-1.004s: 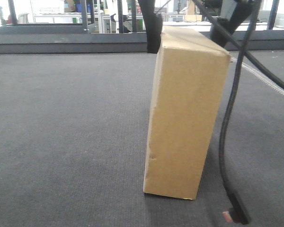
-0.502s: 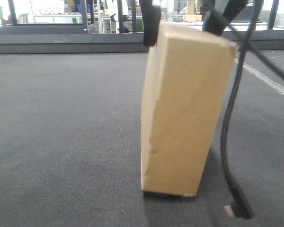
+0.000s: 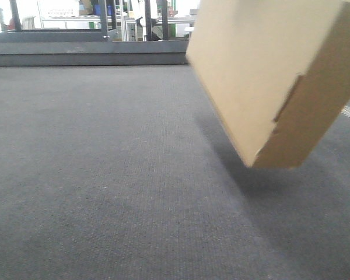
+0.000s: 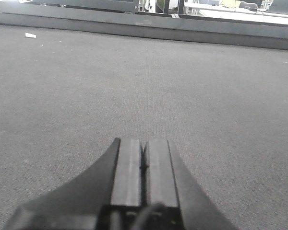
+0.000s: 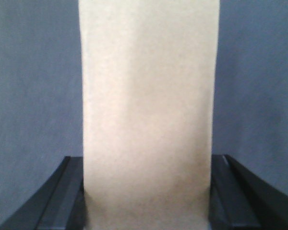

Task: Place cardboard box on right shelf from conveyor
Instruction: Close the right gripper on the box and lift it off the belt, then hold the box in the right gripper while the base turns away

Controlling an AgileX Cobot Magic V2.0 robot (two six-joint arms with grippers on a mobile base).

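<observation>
Cardboard box [image 3: 262, 76] held clear of conveyor [image 3: 105, 175], tilted, its lower corner hanging above the dark woven belt, shadow spread beneath. Clamped on both flanks by right gripper [image 5: 148, 196], black fingers [image 5: 62, 201] pressed against the tan sides in the right wrist view. Left gripper [image 4: 144, 165] pinched together on nothing, low over bare belt, no box in its own view. Small tear [image 3: 286, 102] visible on the box's narrow side toward the front camera. Dark raised rail [image 3: 76, 58] along the belt's far edge. Pickup judged done; carry to right shelf and set-down there yet to come, with the shelf itself nowhere in any view.
</observation>
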